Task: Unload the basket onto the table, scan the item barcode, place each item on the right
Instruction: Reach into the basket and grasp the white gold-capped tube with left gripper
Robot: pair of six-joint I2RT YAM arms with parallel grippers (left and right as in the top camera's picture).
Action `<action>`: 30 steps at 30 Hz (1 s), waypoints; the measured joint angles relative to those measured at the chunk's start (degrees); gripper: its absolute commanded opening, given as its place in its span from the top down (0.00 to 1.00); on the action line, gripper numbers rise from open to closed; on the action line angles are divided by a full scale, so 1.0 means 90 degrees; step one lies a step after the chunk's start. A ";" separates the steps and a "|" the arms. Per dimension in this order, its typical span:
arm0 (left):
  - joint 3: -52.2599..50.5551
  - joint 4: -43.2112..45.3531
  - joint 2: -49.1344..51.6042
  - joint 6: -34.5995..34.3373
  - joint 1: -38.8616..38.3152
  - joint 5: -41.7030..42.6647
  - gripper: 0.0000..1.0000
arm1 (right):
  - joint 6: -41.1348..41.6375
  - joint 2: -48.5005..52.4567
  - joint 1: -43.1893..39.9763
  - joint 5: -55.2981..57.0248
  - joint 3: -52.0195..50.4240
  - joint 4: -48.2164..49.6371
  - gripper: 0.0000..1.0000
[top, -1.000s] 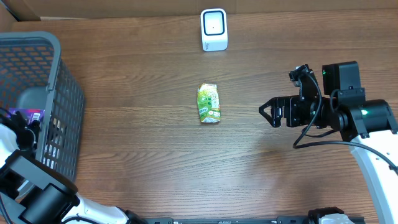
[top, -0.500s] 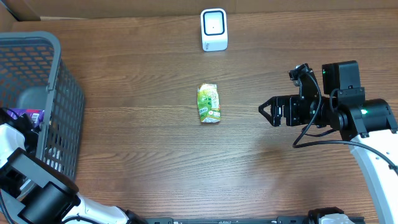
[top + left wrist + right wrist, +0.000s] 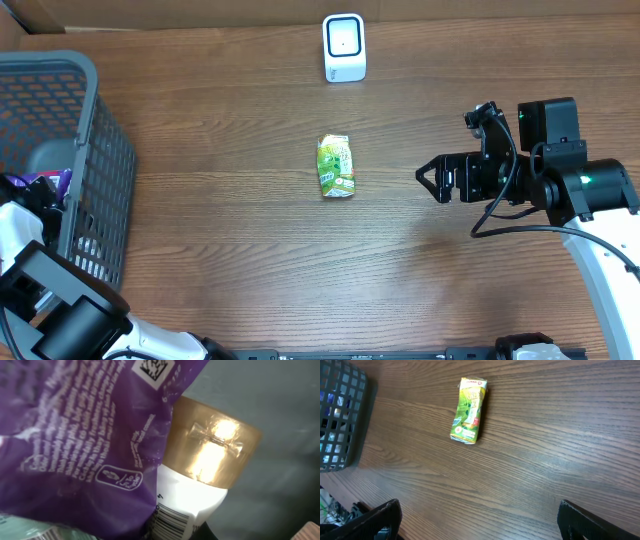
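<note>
While nothing has yet reached the scanner (image 3: 344, 47), holdings stand as follows. Left hand (image 3: 47, 192): down inside the grey mesh basket (image 3: 100, 150) at the left edge of the surface (image 3: 220, 250), fully closed; the pinch itself is hidden, so I cannot tell whether any film is caught in it. Purple packet (image 3: 75, 435): the item I take to be in hand for scanning, in the basket, crumpled, pressed right up to my left wrist camera, with a square code (image 3: 152, 369) showing near its upper edge. White bottle (image 3: 190, 495): gold cap, striped barcode (image 3: 172, 522) on its body, lying just beside and partly under the packet. Green carton (image 3: 336, 165): flat on the open surface below the scanner, well apart from both hands. Right hand (image 3: 432, 181): hovering over the right side of the surface, fingers spread wide, holding nothing. Hazards, as I judge them: a pinch on thin, slick film may slip on the lift; the packet may catch on the mesh wall or drag the bottle with it; creases may fold over the square code so the scanner cannot read it; and the bottle's barcode lies close enough to be presented by mistake.
</note>
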 measured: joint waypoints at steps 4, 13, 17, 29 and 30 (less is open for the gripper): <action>0.0192 -0.0393 0.0007 -0.0051 0.0012 0.0141 0.96 | 0.0002 0.0000 0.0000 0.0000 0.0000 0.0022 0.00; 0.1950 -0.2370 0.0134 -0.1032 -0.0015 0.0117 0.96 | 0.0002 0.0000 0.0000 0.0002 0.0000 0.0075 0.00; 0.3237 -0.2652 0.0134 -0.1314 -0.0080 0.0109 0.96 | 0.0002 0.0000 0.0000 0.0000 0.0000 0.0095 0.00; 0.5348 -0.2917 0.0129 -0.1511 -0.0610 0.0041 0.95 | 0.0002 0.0000 0.0000 0.0002 0.0000 0.0100 0.00; 0.5537 -0.2994 0.0131 -0.1511 -0.0702 0.0058 0.96 | 0.0002 0.0000 -0.0002 0.0000 0.0000 0.0097 0.00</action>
